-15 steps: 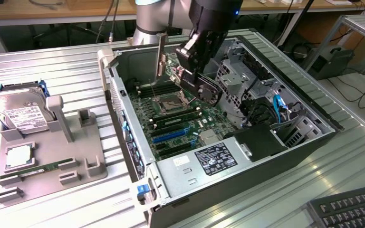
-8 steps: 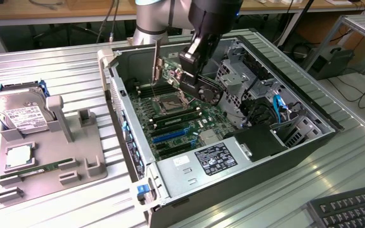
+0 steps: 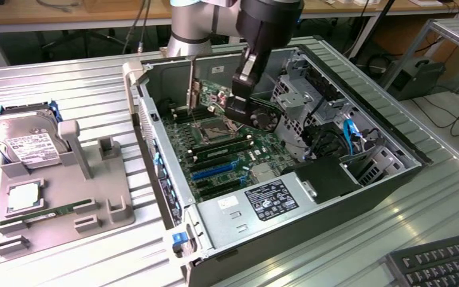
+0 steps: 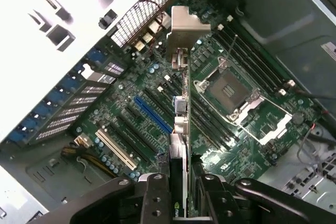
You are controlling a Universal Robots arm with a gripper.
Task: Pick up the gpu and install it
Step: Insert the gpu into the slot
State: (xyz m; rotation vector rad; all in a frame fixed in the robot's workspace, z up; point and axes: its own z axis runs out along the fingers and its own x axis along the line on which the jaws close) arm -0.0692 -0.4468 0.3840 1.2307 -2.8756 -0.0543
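Note:
The gpu [image 3: 211,92] hangs on edge inside the open computer case [image 3: 238,248], above the motherboard [image 3: 245,158]. My gripper [image 3: 241,109] is shut on the card's middle. In the wrist view the gpu [image 4: 179,103] runs edge-on away from my gripper [image 4: 182,199], with its silvery metal bracket [image 4: 185,27] at the far end by the case's rear wall. The card hovers over the memory slots. I cannot tell whether its lower edge touches a slot.
The CPU socket [image 4: 231,90] and memory slots lie below the card. Drive cages and cables fill the case at the exterior view's right. A grey fixture [image 3: 94,197] at the exterior view's left holds a hard drive [image 3: 26,146], a processor [image 3: 22,197] and a memory stick [image 3: 50,212]. A keyboard [image 3: 444,263] sits at the lower right.

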